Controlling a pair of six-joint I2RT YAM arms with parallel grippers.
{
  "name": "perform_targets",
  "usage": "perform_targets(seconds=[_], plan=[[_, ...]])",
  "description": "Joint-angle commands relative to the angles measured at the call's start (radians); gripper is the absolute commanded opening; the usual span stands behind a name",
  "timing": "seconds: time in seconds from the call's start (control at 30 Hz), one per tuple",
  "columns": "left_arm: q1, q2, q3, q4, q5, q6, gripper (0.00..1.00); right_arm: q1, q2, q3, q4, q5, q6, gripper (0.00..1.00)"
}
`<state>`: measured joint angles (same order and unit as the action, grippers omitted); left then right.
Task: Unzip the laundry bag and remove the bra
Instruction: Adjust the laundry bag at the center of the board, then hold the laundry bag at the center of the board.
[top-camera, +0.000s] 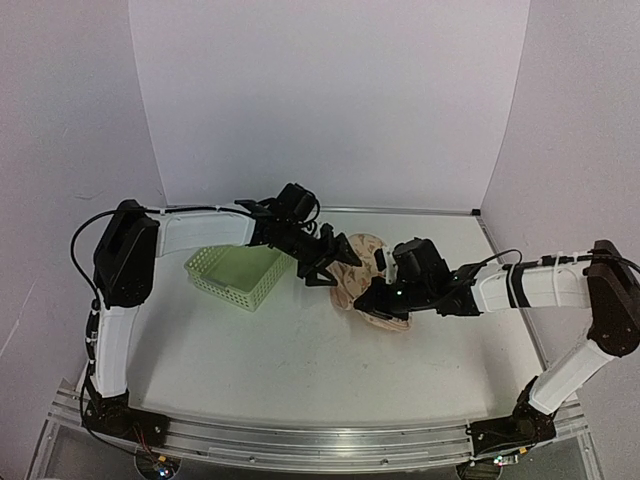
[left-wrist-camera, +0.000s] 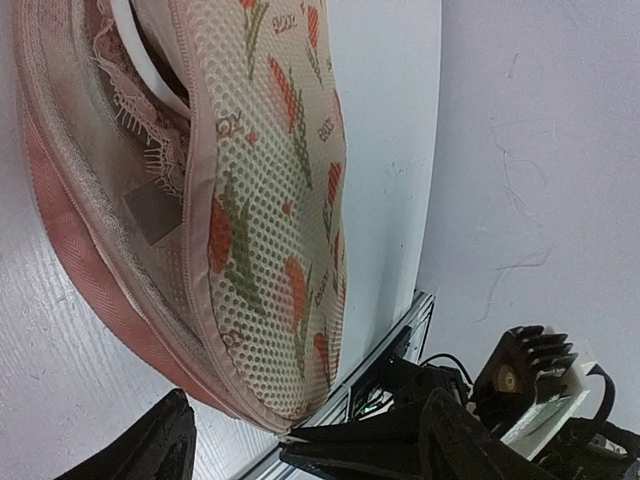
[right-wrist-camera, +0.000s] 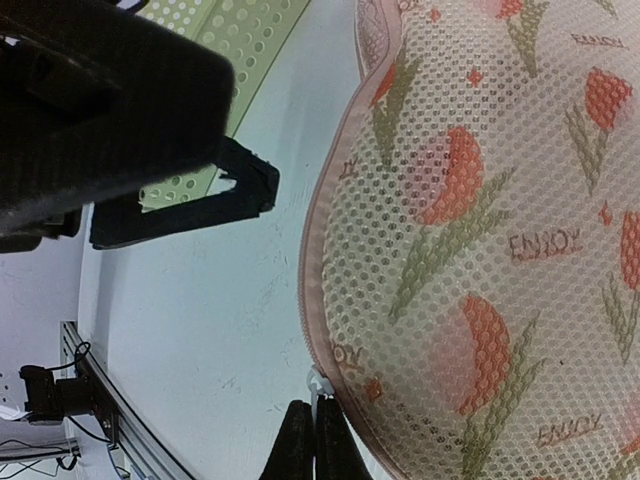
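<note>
- The light green basket (top-camera: 238, 275) sits just left of the laundry bag (top-camera: 358, 262), probably as a drop spot for whatever comes out.
- The left arm stretches across above the basket, wrist angled down toward the bag's left edge. The left gripper (top-camera: 320, 268) hovers just beside the bag, fingers spread with nothing between them. It faces the gap, ready, I judge, to reach in.
- The bag is held partly up off the table, its zipped seam gaping on that left side, and the lace bra (left-wrist-camera: 140, 110) shows inside.
- The right arm reaches in low from the bag's right. The right gripper (right-wrist-camera: 310, 440) has its fingers pressed together on the small white pull tab (right-wrist-camera: 317, 385) at the bag's near edge, seemingly anchoring the bag.
</note>
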<state>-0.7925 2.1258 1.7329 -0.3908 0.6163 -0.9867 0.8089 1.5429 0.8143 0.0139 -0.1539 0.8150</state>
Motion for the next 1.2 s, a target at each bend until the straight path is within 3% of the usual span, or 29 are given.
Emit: perform_targets(seconds=[0.0, 0.33, 0.5, 0.63, 0.9, 0.97, 1.17], plan=[[-0.004, 0.038, -0.013, 0.051, 0.049, -0.015, 0.78, 0.007, -0.026, 0.025, 0.048, 0.003, -0.016, 0.0], [-0.018, 0.107, -0.015, 0.094, 0.102, -0.05, 0.79, 0.009, -0.049, 0.004, 0.044, 0.013, -0.014, 0.0], [-0.02, 0.124, -0.016, 0.147, 0.114, -0.088, 0.73, 0.008, -0.057, -0.005, 0.046, 0.01, -0.014, 0.0], [-0.019, 0.14, -0.005, 0.182, 0.118, -0.111, 0.62, 0.01, -0.065, -0.016, 0.044, 0.0, -0.018, 0.0], [-0.02, 0.142, 0.002, 0.203, 0.111, -0.128, 0.21, 0.009, -0.103, -0.05, 0.036, 0.001, -0.019, 0.0], [-0.02, 0.137, 0.0, 0.207, 0.107, -0.131, 0.04, 0.01, -0.112, -0.059, 0.032, 0.002, -0.016, 0.0], [-0.019, 0.105, -0.012, 0.215, 0.079, -0.139, 0.0, 0.009, -0.151, -0.088, 0.005, 0.016, -0.022, 0.0]])
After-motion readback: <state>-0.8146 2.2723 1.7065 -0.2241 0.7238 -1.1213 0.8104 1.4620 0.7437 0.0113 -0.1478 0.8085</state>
